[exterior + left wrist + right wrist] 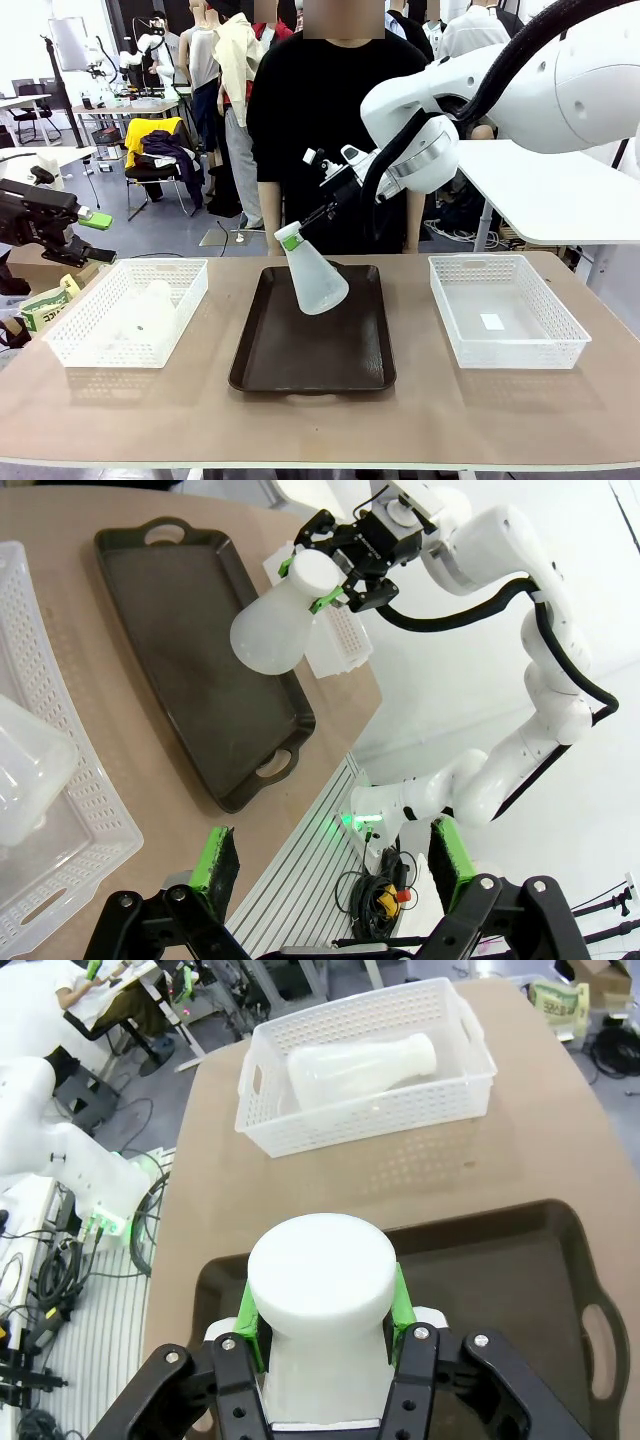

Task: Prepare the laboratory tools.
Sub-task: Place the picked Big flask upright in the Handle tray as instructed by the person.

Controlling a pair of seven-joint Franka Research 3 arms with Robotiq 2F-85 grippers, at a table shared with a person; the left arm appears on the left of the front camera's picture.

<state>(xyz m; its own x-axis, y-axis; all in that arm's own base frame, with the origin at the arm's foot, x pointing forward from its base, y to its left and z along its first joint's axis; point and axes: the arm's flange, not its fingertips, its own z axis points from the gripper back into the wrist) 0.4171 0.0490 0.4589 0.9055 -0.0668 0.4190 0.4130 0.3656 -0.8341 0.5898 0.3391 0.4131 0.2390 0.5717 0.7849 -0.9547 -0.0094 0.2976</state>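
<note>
At the bench's left edge, a basket [70,345] holds a flask [140,310] lying sideways. Right gripper [291,238] holds a tilted flask [316,280] by its neck over the tray [300,370]; left gripper [333,826] gapes wide.

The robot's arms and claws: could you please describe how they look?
The right arm is glossy white with rounded joints, and a black ribbed cable runs along it. The right claw and left claw are black, angular and two-fingered, with bright green pads. A green light glows at the right arm's base.
</note>
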